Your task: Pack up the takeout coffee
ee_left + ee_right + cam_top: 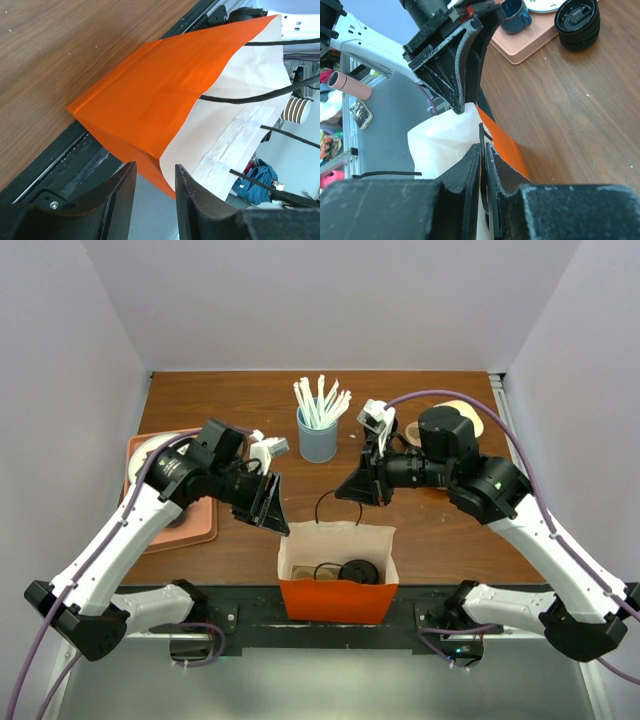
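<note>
On the table's [440, 530] near edge stands the bag [338, 602], coffee [358, 571] upright inside, just near of both grippers. The right gripper [481, 147] pinches the bag's handle [320, 505]; the left gripper [155, 170] is spread at its far-left corner. Tray [200, 525] far left, straw holder [317, 443] far behind.

Blue straw holder [318, 440] mid-table rear; pink tray [530, 42] left, blue mug [516, 15] on it.

bag [338, 600] 1 | takeout coffee [357, 571] 1 | straw holder [318, 443] 1 | tray [203, 533] 1 | mug [516, 14] 1
</note>
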Tool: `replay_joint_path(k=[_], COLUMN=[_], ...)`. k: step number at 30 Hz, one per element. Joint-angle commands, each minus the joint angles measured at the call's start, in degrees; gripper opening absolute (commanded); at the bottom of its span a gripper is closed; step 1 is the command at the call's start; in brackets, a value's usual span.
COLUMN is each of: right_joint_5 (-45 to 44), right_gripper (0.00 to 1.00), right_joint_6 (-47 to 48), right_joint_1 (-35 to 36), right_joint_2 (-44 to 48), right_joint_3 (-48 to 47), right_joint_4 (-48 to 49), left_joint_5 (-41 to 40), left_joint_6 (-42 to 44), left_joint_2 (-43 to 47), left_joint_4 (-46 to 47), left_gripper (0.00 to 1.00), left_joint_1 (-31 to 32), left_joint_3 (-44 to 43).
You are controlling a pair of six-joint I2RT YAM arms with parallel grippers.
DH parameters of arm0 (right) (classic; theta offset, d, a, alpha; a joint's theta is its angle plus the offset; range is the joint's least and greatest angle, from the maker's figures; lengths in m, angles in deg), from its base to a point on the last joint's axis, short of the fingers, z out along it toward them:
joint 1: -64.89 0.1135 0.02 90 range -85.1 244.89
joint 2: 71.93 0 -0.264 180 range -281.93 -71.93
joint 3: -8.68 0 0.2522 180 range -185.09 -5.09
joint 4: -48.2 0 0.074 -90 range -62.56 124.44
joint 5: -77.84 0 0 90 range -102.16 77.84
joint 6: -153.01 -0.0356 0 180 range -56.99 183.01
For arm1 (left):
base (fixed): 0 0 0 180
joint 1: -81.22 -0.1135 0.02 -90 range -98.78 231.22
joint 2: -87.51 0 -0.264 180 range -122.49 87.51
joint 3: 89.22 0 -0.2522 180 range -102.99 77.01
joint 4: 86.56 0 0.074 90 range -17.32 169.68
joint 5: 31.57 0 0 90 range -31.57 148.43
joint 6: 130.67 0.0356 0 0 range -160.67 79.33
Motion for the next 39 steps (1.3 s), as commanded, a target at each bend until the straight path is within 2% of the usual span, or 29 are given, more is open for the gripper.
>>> replay_joint_path(k=[1,4,5,6,7,9,13,21,28,34,39], right_joint_5=[-0.2,-0.2,-0.2,-0.4,-0.6,-0.7,-0.9,-6.9,-12.7,-17.2,-19.8], right_gripper=[0.13,0.09,0.08,0.06,0.00,0.00,0.00,0.00,0.00,0.00,0.00], right_joint_6=[-0.4,-0.5,-0.6,-0.8,-0.9,-0.8,0.4,3.6,5.8,7.6,10.5], right_joint_1=[0.2,0.3,0.3,0.3,0.3,0.3,0.4,0.5,0.5,0.4,0.4], right_joint_2=[2.1,2.0,2.0,2.0,1.8,0.7,0.1,0.2,-0.9,-2.4,-6.2], right_joint_3=[-0.3,-0.1,0.0,-0.2,-0.3,-1.4,-2.8,-5.1,-5.7,-4.4,-5.7], right_joint_4=[2.5,3.2,3.7,4.0,4.3,3.9,1.2,1.0,3.2,7.2,8.9], left_joint_5=[6.4,6.1,5.8,5.6,5.0,4.8,4.1,0.7,-5.4,-12.9,-17.2], left_joint_6=[-1.8,-1.5,-1.5,-1.8,-2.0,-2.8,-3.8,-7.1,-6.3,-4.9,-4.1], left_joint_2=[1.0,0.6,0.3,0.2,-0.1,-0.3,-0.3,-1.6,-3.5,-9.1,-12.0], left_joint_4=[-5.7,-5.5,-5.4,-4.8,-4.4,-3.1,-1.7,2.5,3.3,2.3,1.2], left_gripper=[0.41,0.26,0.15,0.10,0.06,0.00,0.00,0.00,0.00,0.00,0.00], left_joint_1=[0.9,1.0,1.0,1.0,1.0,1.0,1.0,1.0,1.0,0.9,-1.8], left_joint_3=[0.2,0.0,-0.3,-1.0,-1.4,-2.0,-1.8,-4.4,-6.2,-12.1,-16.4])
